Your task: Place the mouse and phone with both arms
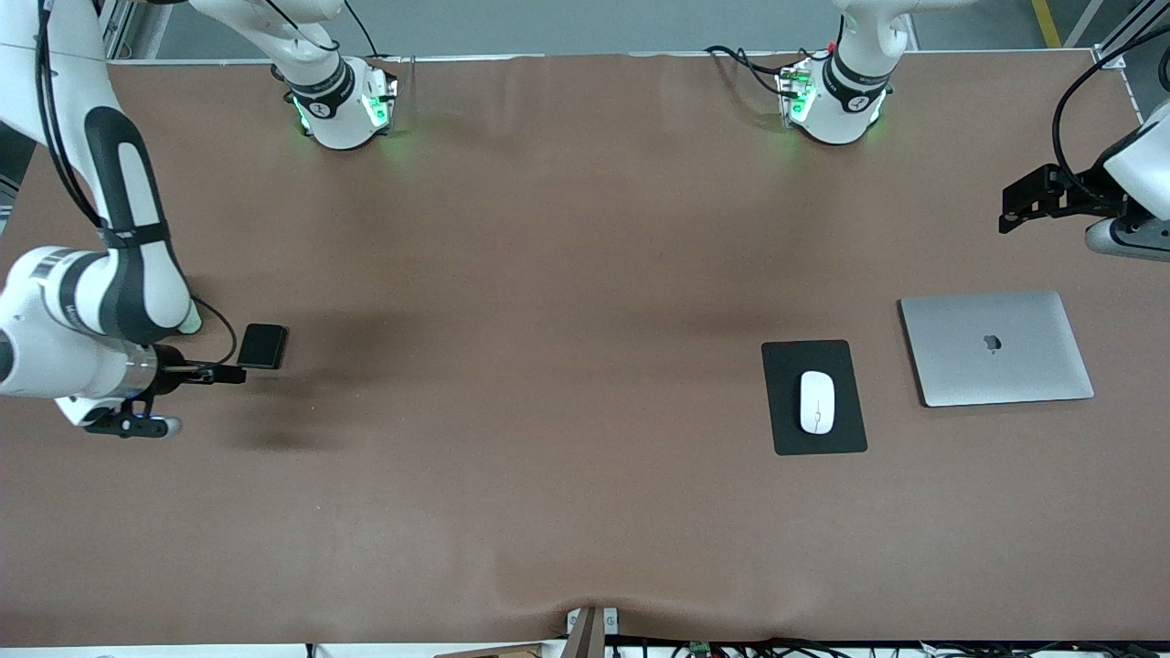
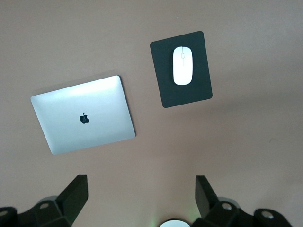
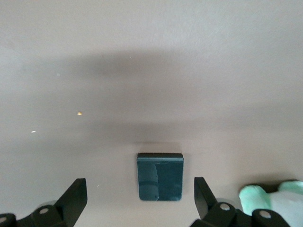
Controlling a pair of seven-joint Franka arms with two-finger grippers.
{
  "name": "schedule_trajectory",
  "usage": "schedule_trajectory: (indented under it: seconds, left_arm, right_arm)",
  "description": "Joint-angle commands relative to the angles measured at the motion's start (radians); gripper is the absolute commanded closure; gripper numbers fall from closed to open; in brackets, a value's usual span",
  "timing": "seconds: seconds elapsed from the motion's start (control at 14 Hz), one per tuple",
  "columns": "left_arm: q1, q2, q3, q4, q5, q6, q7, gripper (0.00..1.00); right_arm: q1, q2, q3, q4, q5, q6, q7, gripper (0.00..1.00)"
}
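**Two hands spread, mouse and phone both on the table**

Brown table (image 1: 567, 384) carries everything. Toward the left arm's end lies a closed silver laptop (image 1: 996, 347), and just beside it a black pad (image 1: 813, 397) with the white mouse (image 1: 817, 402) resting on it. The left hand (image 2: 142, 198) hangs in the air near that end, fingers spread wide. At the right arm's end the small black phone (image 1: 262, 346) lies flat; the right hand (image 3: 140, 198) hovers over it, fingers spread, not touching it.
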Motion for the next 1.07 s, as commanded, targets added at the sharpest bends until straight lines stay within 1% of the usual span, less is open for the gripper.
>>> schedule_trajectory:
  seconds: [0.0,0.14,0.43,0.64,0.93,1.0]
  left_arm:
    - [0.006,-0.004,-0.005,0.01,0.004,-0.011,-0.011,0.0]
    - [0.007,-0.002,-0.005,0.012,0.004,-0.011,-0.011,0.0]
    - [0.004,-0.004,-0.005,0.013,0.002,-0.011,-0.011,0.0]
    - [0.007,-0.004,-0.005,0.013,0.004,-0.011,-0.008,0.0]
    - [0.006,-0.004,-0.005,0.013,0.014,-0.011,-0.003,0.0]
    - [0.006,-0.007,-0.005,0.013,0.014,-0.013,-0.008,0.0]
  right_arm:
    - [-0.011,0.001,0.008,0.217,-0.019,-0.234,-0.012,0.0]
    - [-0.017,0.0,0.007,0.314,-0.02,-0.308,-0.01,0.0]
    - [-0.029,-0.009,0.011,0.41,-0.008,-0.412,-0.012,0.0]
    - [-0.017,-0.029,0.005,0.502,-0.02,-0.526,-0.008,0.0]
    - [-0.018,-0.121,0.014,0.513,-0.007,-0.59,-0.012,0.0]
    - [-0.014,-0.129,0.011,0.513,-0.006,-0.615,-0.012,0.0]
